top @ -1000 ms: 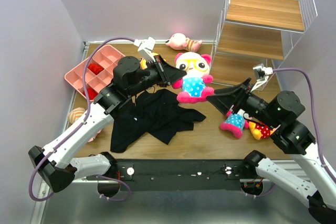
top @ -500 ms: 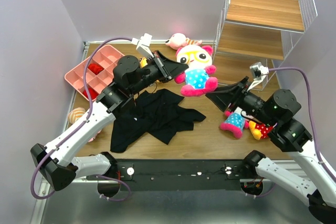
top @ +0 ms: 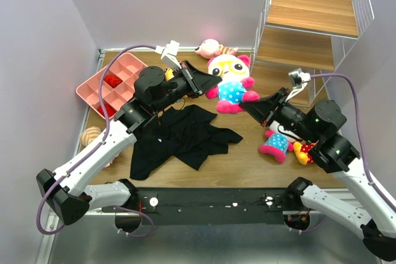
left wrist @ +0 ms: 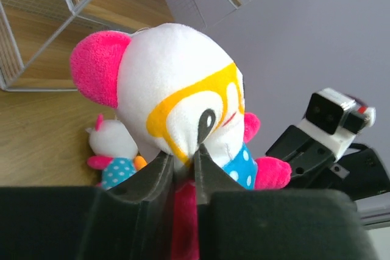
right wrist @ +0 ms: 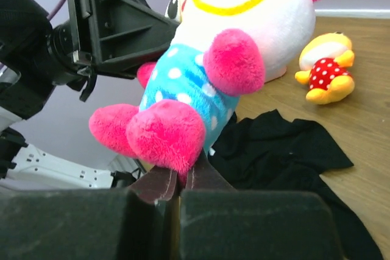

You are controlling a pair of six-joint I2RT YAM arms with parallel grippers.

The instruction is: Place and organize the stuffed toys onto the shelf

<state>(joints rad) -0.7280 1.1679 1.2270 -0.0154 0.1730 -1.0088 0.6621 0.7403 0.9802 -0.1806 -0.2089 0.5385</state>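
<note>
A large white-faced stuffed toy (top: 231, 77) with a blue dotted body and pink limbs hangs above the table between both arms. My left gripper (top: 211, 83) (left wrist: 184, 153) is shut on a fold of its face (left wrist: 183, 89). My right gripper (top: 245, 107) (right wrist: 180, 178) is shut on one pink foot (right wrist: 167, 132). A smaller blue dotted toy (top: 276, 143) and a yellow-orange one (top: 307, 153) lie under the right arm. A pale pink striped toy (top: 213, 48) lies at the back. The white wire shelf (top: 309, 35) stands at the far right with bare boards.
A black garment (top: 179, 135) is spread on the table's middle front. A pink compartment tray (top: 124, 69) sits at the left, with a striped toy (top: 91, 135) near the left edge. Another yellow-orange toy (right wrist: 326, 74) lies behind the left arm.
The left gripper kept holding the large toy above the table. The right gripper moved left to it and closed on its pink foot.
</note>
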